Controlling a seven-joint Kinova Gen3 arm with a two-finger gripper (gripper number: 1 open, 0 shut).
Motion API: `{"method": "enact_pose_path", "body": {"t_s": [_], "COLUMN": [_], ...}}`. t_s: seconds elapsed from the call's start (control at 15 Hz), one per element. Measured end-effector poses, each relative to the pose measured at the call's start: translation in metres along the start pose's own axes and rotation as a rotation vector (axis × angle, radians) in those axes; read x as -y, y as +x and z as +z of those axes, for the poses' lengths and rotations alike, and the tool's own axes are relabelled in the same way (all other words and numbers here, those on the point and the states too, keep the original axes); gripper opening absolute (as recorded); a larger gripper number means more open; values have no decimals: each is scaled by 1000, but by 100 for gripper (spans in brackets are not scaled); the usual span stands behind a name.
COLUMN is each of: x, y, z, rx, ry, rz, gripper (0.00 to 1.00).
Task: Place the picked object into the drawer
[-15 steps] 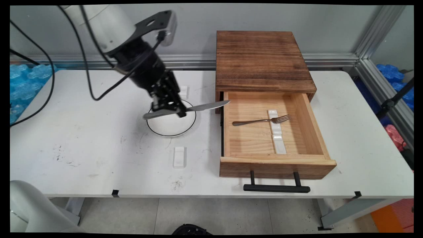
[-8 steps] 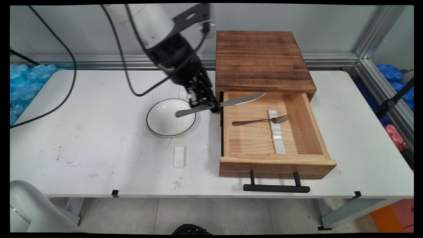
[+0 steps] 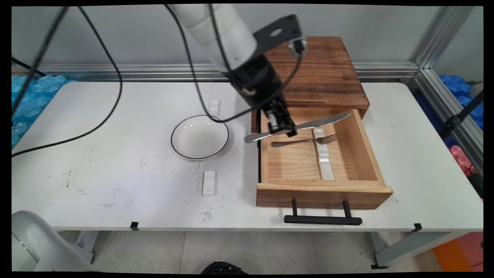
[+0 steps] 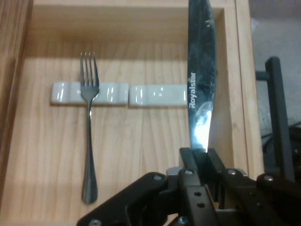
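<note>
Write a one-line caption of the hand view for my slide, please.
Gripper holds a knife above the open drawer, beside a fork resting on white rests.

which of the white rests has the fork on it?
The far rest in the drawer: the fork tines lie across it. The near drawer rest and both table rests are bare.

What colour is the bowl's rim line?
Black, on the white bowl; the main view shows it best.

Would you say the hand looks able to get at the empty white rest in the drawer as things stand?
Probably yes: the drawer is open, the hand holds the knife above it, and nothing covers the empty rest beside the fork.
</note>
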Motion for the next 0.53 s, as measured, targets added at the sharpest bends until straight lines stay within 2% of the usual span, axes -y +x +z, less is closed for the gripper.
{"method": "enact_pose_path", "body": {"t_s": [0.53], "x": [3], "y": [26], "z": [69], "rx": [0], "ry": [11], "rz": [-10], "gripper": [0]}}
